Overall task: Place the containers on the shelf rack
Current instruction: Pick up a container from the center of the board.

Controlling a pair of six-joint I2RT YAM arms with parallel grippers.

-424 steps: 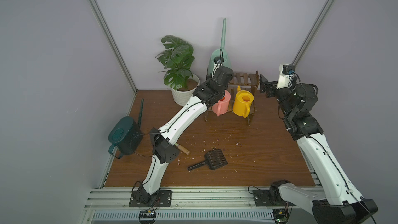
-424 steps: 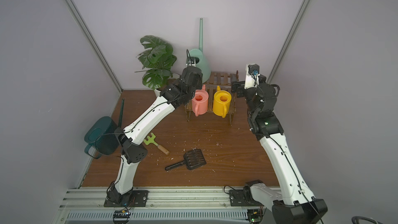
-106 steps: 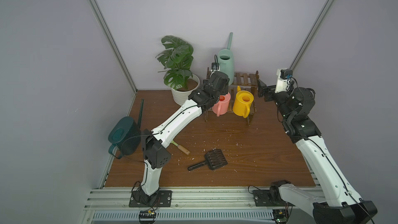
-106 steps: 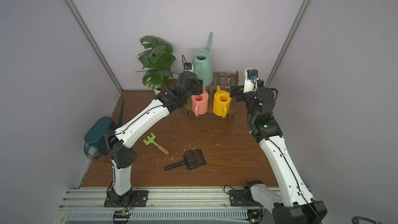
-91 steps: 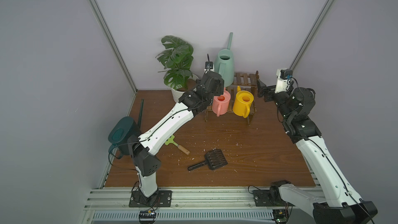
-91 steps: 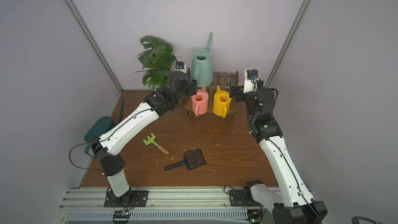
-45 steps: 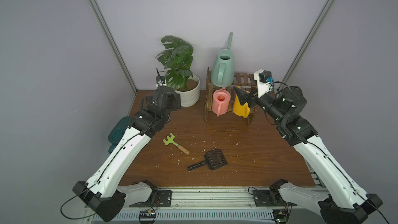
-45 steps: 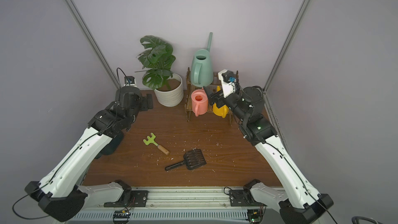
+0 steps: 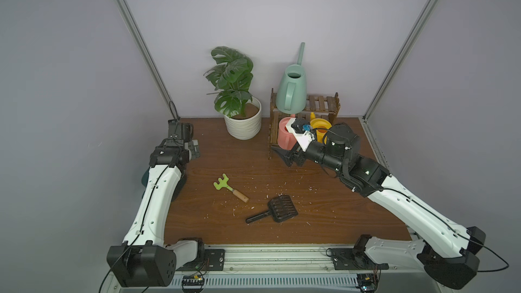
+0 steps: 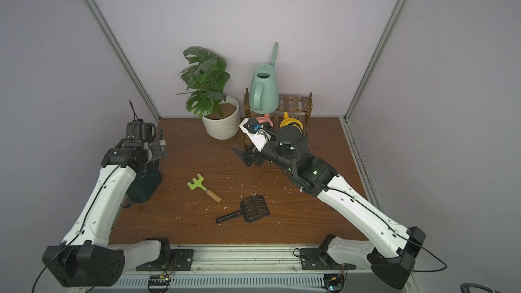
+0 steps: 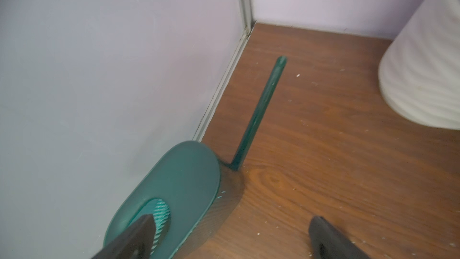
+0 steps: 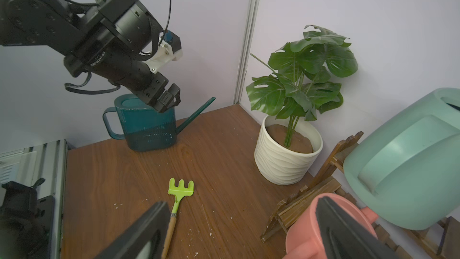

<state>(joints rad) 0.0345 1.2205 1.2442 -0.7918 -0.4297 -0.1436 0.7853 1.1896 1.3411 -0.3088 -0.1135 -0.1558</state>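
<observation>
The pale sage-green can (image 9: 291,88) (image 10: 263,88) stands on the upper tier of the dark wooden shelf rack (image 9: 324,102) (image 10: 296,101). On the lower tier are the pink can (image 9: 283,138) (image 12: 308,225) and the yellow can (image 9: 321,128), both partly hidden by my right arm. The dark teal can (image 10: 145,184) (image 12: 146,125) stands upright by the left wall. My left gripper (image 9: 194,150) (image 11: 231,222) hovers open above it, one finger over its top (image 11: 179,183). My right gripper (image 9: 287,157) (image 12: 242,203) hangs open and empty in front of the rack's left end.
A plant in a white ribbed pot (image 9: 244,124) stands left of the rack at the back wall. A green hand rake (image 9: 229,190) and a black scoop (image 9: 277,209) lie mid-table among small crumbs. Walls close in the left, back and right sides.
My left arm let go of the sage-green can on the upper tier and swung left to hover over the teal can. My right arm moved from the rack's right side to its front.
</observation>
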